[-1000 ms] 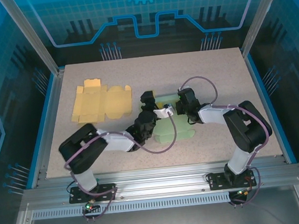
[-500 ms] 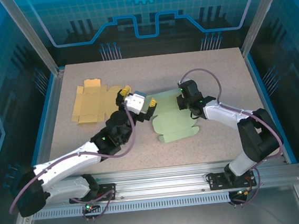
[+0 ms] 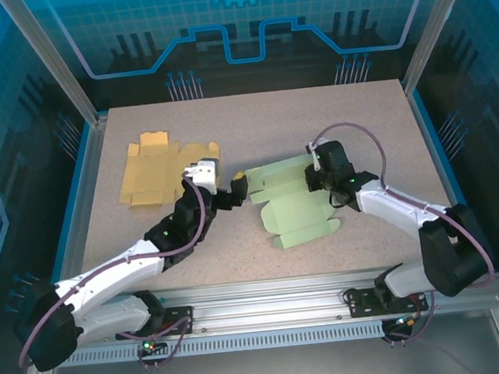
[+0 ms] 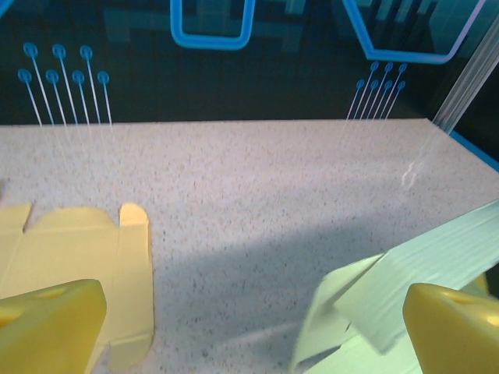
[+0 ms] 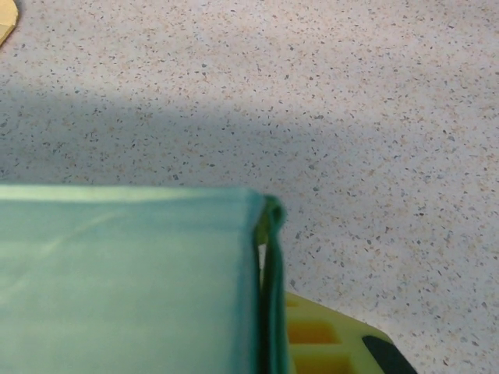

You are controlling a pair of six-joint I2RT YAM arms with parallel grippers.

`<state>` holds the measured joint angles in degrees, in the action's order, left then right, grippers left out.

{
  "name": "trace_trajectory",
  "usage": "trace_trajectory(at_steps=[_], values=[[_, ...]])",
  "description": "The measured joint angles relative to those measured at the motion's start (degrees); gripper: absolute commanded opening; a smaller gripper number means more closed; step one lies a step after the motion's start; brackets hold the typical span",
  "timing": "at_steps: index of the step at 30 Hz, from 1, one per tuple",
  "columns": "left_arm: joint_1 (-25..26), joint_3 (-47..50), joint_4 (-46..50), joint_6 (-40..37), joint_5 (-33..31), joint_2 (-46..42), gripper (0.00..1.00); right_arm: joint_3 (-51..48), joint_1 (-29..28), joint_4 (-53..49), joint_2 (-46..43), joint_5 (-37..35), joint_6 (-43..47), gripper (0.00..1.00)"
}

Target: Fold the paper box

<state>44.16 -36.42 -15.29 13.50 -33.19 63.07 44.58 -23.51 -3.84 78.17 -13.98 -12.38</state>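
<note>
**Left gripper** (image 4: pixel 249 343): jaws stood wide apart and held nothing. In the left wrist view one yellow finger (image 4: pixel 47 323) hung over the near edge of the yellow box blank (image 4: pixel 78 249); the other finger (image 4: pixel 456 327) sat just beside a raised flap of the green paper box (image 4: pixel 437 249). Bare tabletop (image 4: pixel 257 179) showed between the two fingers.

**Right gripper** (image 3: pixel 316 179): jaws were closed down on the right-hand edge of the green paper box. The right wrist view showed a folded green edge (image 5: pixel 265 257) close against the camera, lifted off the speckled surface, with one yellow-green finger (image 5: pixel 320 343) below it.

**Green paper box** (image 3: pixel 295 205): an unfolded die-cut sheet, mostly flat, lying at about the middle of the tabletop, slightly toward the right edge, between the two grippers. Its far strip was tilted up.

**Yellow box blank** (image 3: pixel 159 169): a flat die-cut sheet toward the far left corner, apart from the green one and not gripped.

**Tabletop** (image 3: pixel 357 115): a speckled beige board.
</note>
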Motion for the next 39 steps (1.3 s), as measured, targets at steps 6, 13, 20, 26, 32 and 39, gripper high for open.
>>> trace_trajectory(at_steps=[6,13,20,26,32,39], values=[[-0.96,0.59,-1.75,3.19,1.22,3.93,0.99,-3.34,2.38,1.81,-3.17,0.81,-0.55,0.00],[-1.09,-1.20,-4.79,4.59,5.18,11.72,0.99,-5.73,2.69,2.67,-6.69,-0.37,-1.77,0.00],[-1.09,-4.98,-8.09,4.61,7.21,17.14,0.99,-6.67,2.82,4.55,-8.20,-0.76,-2.80,0.00],[-1.09,-7.98,-10.38,5.05,9.79,21.81,0.99,-7.19,2.95,5.31,-8.20,-0.50,-2.82,0.00],[-1.20,-10.56,-14.25,6.75,12.15,25.97,0.99,-7.26,3.34,5.79,-8.15,0.09,-2.82,0.00],[-1.42,-11.10,-18.25,9.66,12.37,30.10,0.99,-8.22,3.98,6.14,-8.04,-1.55,-3.50,0.00]])
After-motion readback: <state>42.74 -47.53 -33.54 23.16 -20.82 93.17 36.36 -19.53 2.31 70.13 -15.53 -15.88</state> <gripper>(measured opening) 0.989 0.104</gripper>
